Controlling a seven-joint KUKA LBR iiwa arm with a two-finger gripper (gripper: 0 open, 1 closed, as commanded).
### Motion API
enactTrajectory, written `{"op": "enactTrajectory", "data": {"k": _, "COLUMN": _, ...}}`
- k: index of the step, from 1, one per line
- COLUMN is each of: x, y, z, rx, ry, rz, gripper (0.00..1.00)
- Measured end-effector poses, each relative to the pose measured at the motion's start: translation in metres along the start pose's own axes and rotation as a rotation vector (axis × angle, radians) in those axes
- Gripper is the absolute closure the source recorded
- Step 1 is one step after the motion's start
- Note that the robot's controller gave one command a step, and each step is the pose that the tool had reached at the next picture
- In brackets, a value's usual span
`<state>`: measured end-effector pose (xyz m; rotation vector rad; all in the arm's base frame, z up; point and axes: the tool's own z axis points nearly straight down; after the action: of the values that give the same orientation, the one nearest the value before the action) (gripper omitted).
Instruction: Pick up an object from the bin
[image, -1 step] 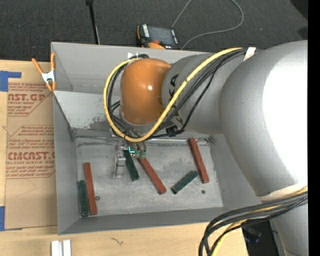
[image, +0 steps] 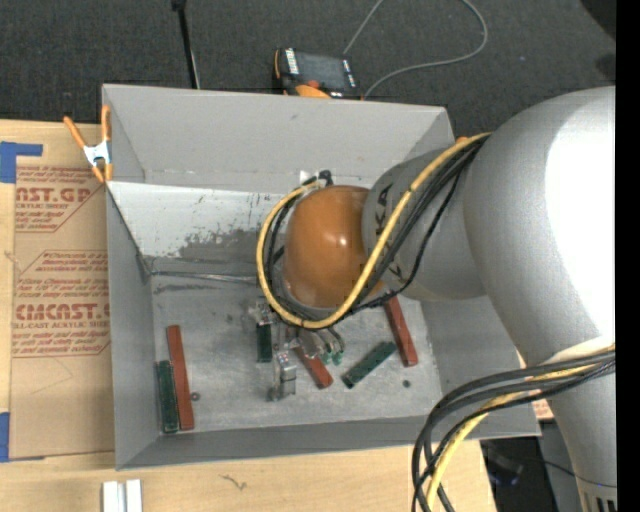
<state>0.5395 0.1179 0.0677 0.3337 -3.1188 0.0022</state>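
The gripper (image: 285, 372) hangs low over the centre of the grey bin (image: 200, 140), between a short red-brown stick (image: 319, 375) and a dark green block (image: 263, 344). Whether it is open or closed cannot be told.

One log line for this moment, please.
gripper: low over bin floor, centre | nearest: green block, red piece | grasp: unclear
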Motion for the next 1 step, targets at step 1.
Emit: {"op": "enactTrajectory", "data": {"k": 1, "x": 0.0157, "y": -0.0577, "z": -0.0015, "rx": 0.001, "ry": -0.004, "rz": -0.072, "gripper": 0.0}}
